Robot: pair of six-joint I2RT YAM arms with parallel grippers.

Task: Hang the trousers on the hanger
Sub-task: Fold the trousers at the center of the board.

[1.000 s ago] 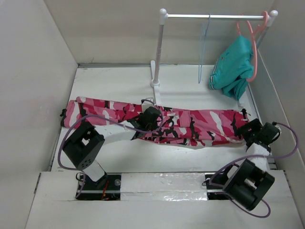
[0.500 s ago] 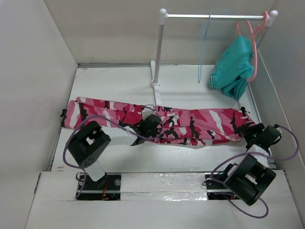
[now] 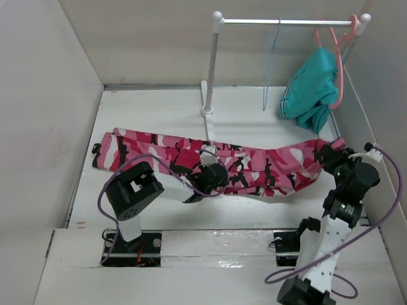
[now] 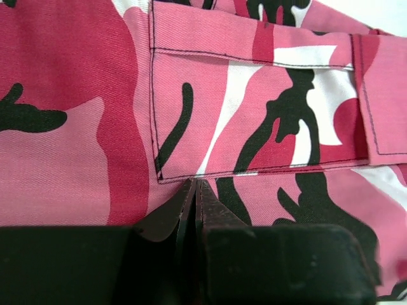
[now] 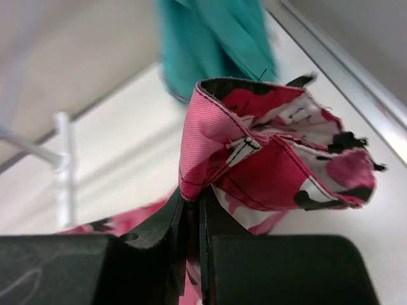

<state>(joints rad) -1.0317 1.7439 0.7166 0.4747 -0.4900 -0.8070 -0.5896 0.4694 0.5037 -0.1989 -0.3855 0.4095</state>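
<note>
While the trousers (image 3: 152, 147) lie stretched across the table (image 3: 152, 108), we see the right gripper (image 5: 191, 202) clamped on their raised end and the left gripper (image 4: 196, 189) pinched shut on cloth at a pocket seam. The pale-blue hanger (image 3: 271, 63) hangs from the rail (image 3: 286, 21).

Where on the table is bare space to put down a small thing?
Bare table lies behind the trousers, between left wall and rack post; also the near strip in front of them. Crowded: far right, teal garment and right gripper.
</note>
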